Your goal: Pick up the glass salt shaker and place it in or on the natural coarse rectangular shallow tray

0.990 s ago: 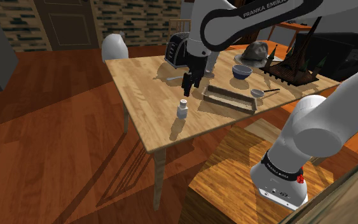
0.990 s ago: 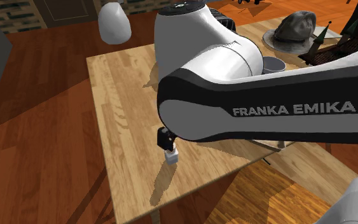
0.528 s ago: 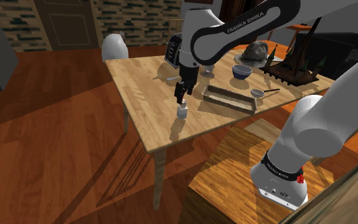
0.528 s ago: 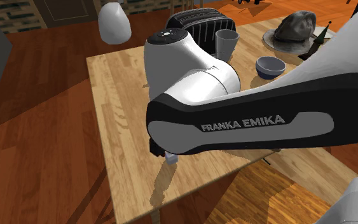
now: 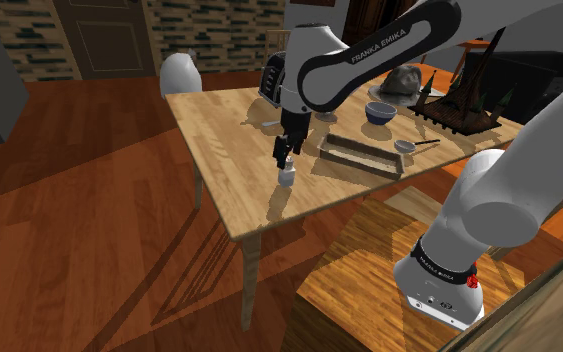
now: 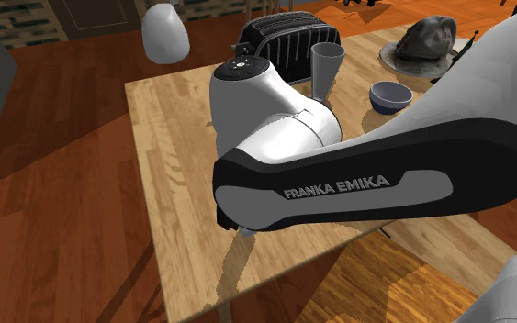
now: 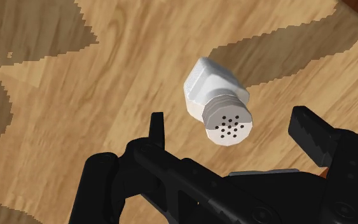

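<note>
A small white salt shaker (image 5: 287,177) with a grey perforated cap (image 7: 229,124) stands upright on the wooden table (image 5: 224,140), near its front edge. My gripper (image 5: 283,157) hangs just above it, pointing down. In the wrist view the gripper (image 7: 234,132) is open, one finger on each side of the cap, and the fingertips (image 7: 157,129) do not touch the shaker (image 7: 214,89). The shallow rectangular tray (image 5: 361,155) lies on the table to the shoulder view's right of the shaker. In the second exterior view the arm's large link (image 6: 357,183) covers the shaker.
A dark toaster (image 5: 277,75), a grey cup (image 6: 326,62), a blue bowl (image 5: 380,112), a grey hat (image 5: 406,80), a model castle (image 5: 464,95) and a small bowl with a spoon (image 5: 406,146) stand behind and beside the tray. A white chair (image 5: 180,72) stands at the table's far end.
The gripper has moved toward the shoulder view's left and down, from beside the tray to just above the shaker. The shaker has not moved.
</note>
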